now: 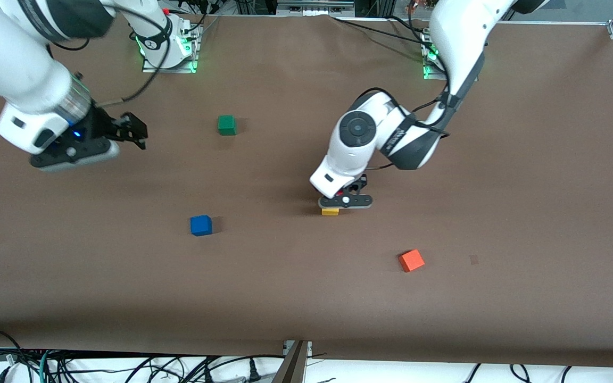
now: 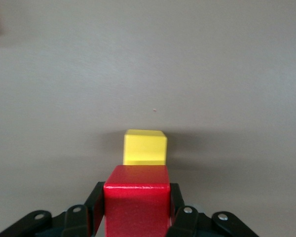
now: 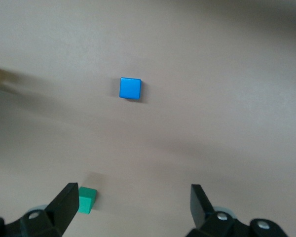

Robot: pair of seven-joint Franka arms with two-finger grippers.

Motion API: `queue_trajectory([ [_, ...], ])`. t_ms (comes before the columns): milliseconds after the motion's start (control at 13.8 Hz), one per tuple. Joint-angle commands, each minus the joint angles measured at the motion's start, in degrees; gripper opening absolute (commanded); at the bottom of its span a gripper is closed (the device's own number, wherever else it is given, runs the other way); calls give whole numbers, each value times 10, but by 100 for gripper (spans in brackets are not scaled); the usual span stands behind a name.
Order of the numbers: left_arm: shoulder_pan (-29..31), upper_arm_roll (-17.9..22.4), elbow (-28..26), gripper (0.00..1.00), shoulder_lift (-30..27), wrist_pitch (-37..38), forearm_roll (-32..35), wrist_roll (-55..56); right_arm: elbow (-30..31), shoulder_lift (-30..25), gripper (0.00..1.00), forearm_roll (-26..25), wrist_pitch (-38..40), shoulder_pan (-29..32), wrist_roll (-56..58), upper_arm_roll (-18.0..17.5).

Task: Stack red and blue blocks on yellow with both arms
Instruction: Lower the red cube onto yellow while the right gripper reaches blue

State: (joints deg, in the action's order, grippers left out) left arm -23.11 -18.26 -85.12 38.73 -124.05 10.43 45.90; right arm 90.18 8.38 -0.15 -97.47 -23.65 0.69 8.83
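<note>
the brown bench (image 1: 524, 213) has the cubes scattered well apart, so each arm gets its own pickup. the right pincer (image 3: 130, 210) hangs wide open and empty over its end of the bench, waiting, probably for the blue block (image 1: 201, 225). the left pincer (image 2: 137, 217) is clamped on the red block (image 2: 137, 197), low and just beside the yellow cube (image 2: 145, 146) mid-bench, looks like it's lining up the drop. all plain cubes, same size.
</note>
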Motion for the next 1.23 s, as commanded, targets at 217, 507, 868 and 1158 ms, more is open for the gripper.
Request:
queue_trajectory([
  [217, -25, 4, 50, 0, 47, 20, 51, 7, -25, 89, 100, 17, -21, -10, 4, 3],
  [507, -25, 4, 51, 0, 53, 20, 57, 9, -24, 164, 100, 51, -98, -6, 5, 3],
  [868, -24, 7, 53, 0, 56, 20, 57, 9, -25, 239, 100, 85, -184, -7, 4, 3],
  [1158, -24, 10, 55, 0, 57, 19, 57, 9, -25, 296, 100, 118, -253, -8, 5, 3],
])
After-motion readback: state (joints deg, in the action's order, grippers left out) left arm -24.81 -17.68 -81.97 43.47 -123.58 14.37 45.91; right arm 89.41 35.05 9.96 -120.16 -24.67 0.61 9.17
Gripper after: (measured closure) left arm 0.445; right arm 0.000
